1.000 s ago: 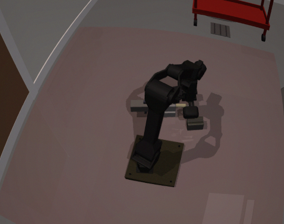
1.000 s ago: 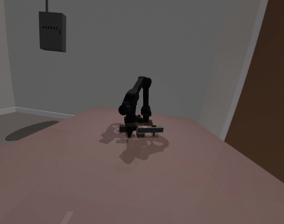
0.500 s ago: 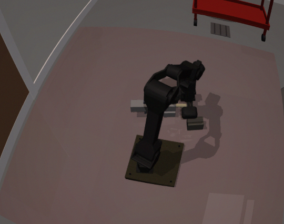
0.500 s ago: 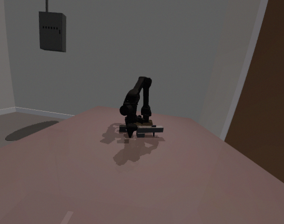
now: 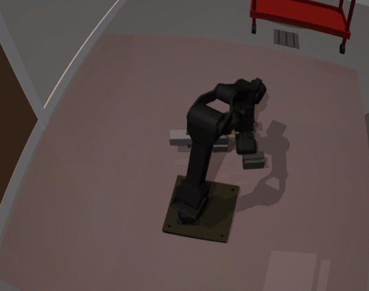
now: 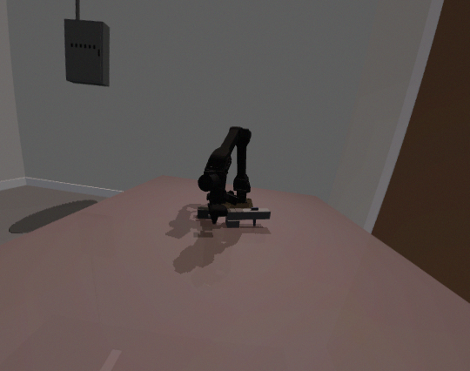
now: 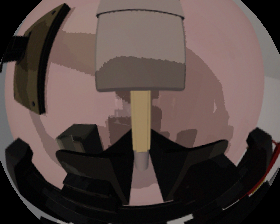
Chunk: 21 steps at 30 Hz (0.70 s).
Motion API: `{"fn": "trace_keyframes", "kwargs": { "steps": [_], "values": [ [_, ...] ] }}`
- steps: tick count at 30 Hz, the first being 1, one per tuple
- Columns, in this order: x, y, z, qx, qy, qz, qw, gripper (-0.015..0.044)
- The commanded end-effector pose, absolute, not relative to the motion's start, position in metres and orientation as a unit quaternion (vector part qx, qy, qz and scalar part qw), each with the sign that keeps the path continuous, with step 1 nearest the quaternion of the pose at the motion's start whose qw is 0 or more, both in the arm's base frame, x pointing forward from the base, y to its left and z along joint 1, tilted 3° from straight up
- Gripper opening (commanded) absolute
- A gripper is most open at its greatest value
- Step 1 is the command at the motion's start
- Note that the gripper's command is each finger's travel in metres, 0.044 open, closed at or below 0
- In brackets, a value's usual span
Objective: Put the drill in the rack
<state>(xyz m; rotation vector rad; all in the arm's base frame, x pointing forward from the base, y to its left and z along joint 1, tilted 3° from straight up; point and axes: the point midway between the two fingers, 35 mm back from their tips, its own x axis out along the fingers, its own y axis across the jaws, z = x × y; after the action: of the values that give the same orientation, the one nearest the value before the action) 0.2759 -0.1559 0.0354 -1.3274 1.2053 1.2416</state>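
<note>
The drill (image 5: 232, 136) (image 7: 140, 115) is a pale yellow rod with a grey end. It sticks out of the long grey block (image 5: 176, 136) (image 6: 261, 214) (image 7: 141, 40). My gripper (image 6: 214, 219) (image 7: 140, 131) is shut on the drill, with a fingertip on each side near the grey end. In the top view the arm hides the fingertips and the block's middle. A small dark blue part, possibly the key, shows at the block's top, mostly hidden by the arm. The rack (image 5: 253, 161) (image 6: 203, 212) (image 7: 80, 139), a small grooved grey block, stands close beside the gripper.
The arm's wooden base plate (image 5: 221, 205) (image 7: 28, 90) lies on the arm's side of the blocks. A red trolley (image 5: 298, 15) stands beyond the pink surface (image 5: 110, 85). A grey box (image 6: 85, 52) hangs on the wall.
</note>
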Motion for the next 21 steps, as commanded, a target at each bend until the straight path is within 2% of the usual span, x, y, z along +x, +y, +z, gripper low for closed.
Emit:
{"fn": "trace_keyframes", "kwargs": {
  "steps": [1, 21],
  "values": [
    [0.2762, -0.1561, 0.0357, -0.54, 0.49, 0.505, 0.462, 0.0],
    [0.2739, -0.1568, 0.0388, -0.538, 0.492, 0.505, 0.462, 0.0]
  ]
}}
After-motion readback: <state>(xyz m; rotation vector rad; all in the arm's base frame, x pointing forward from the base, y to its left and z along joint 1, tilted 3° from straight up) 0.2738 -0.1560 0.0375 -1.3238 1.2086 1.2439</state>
